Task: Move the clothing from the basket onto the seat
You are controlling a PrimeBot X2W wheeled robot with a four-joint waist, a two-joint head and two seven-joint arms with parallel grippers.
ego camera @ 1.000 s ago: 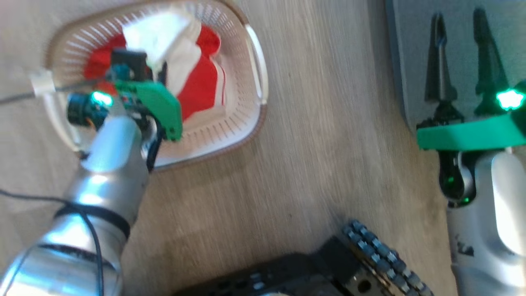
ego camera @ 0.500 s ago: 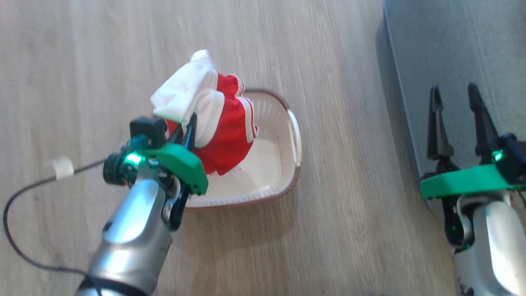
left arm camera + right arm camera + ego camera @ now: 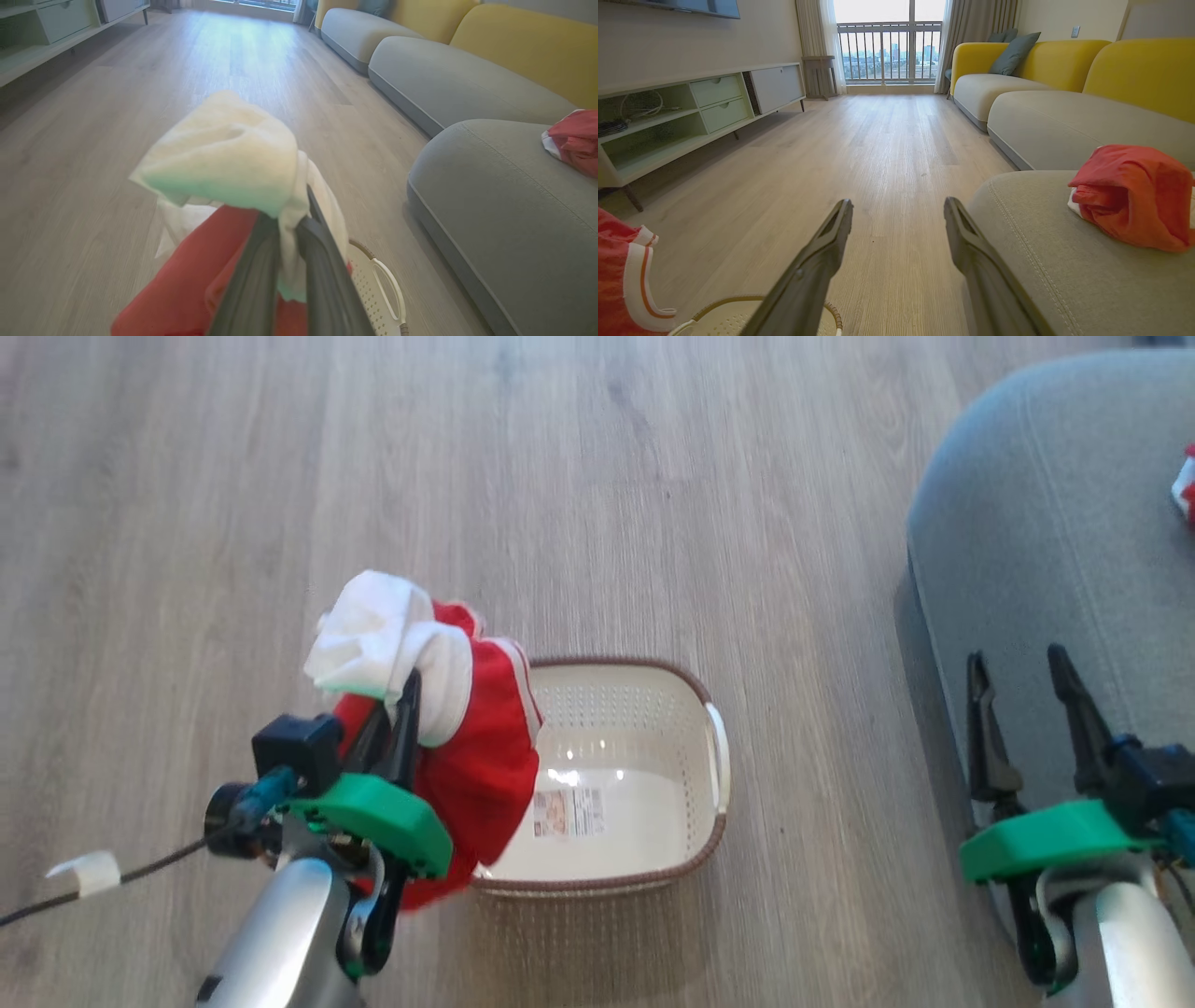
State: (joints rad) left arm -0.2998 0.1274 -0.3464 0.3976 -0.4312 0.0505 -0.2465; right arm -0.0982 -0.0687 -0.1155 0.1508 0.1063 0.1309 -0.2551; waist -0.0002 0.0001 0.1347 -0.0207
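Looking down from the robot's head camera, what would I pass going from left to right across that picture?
White-tagged cable → left tool shut on the clothing → basket → open right tool, seen against the seat → red garment at the right edge.

The clothing (image 3: 476,756) is soft matt cloth, red with thicker white bands. At its 3 o'clock the basket (image 3: 616,707) is smooth cream plastic with perforated walls, a brown woven-look rim and a glossy bottom bearing a paper label (image 3: 568,812). At 2 o'clock from that, the seat (image 3: 1046,569) is matt grey woven upholstery with stitched seams. The floor (image 3: 653,476) is wood-grained with a faint sheen.
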